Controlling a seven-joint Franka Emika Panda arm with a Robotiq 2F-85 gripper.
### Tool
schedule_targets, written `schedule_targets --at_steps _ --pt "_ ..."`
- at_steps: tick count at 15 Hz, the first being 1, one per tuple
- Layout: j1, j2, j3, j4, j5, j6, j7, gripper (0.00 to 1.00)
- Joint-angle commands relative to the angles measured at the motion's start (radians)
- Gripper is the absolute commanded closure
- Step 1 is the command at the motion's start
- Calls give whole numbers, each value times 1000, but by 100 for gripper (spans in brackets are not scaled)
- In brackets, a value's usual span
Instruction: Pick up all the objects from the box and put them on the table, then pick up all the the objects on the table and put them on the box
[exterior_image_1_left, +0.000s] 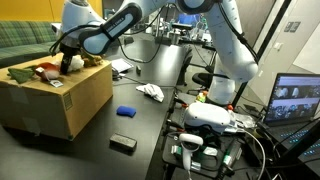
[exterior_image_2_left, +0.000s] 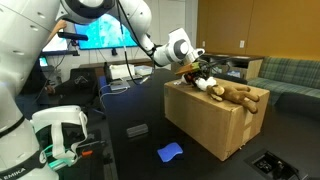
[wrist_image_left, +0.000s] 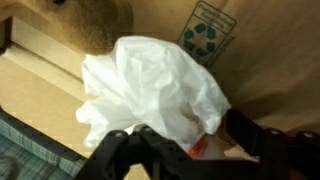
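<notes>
Brown toy (wrist_image_left: 95, 20) cut off at top, jaws blurred, cropped at bottom edge

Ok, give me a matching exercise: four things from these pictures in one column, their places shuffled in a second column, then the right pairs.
Things:
1. blue block
2. brown plush toy
3. crumpled white cloth or bag
4. recycling mark

Places:
a. between the fingers of the gripper
b. printed on brown cardboard
c. flat on the table
d. on top of the box, not between the fingers

Pairs: 1-c, 2-d, 3-a, 4-b
</notes>
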Motion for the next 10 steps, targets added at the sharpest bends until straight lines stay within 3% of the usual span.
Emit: schedule_targets --at_steps 1,6,10 --pt "-23 39 17 80 50 -71 -44 62" --pt "-9 14 18 102 91 -176 3 97" --pt "-5 -39 9 70 97 -227 55 98"
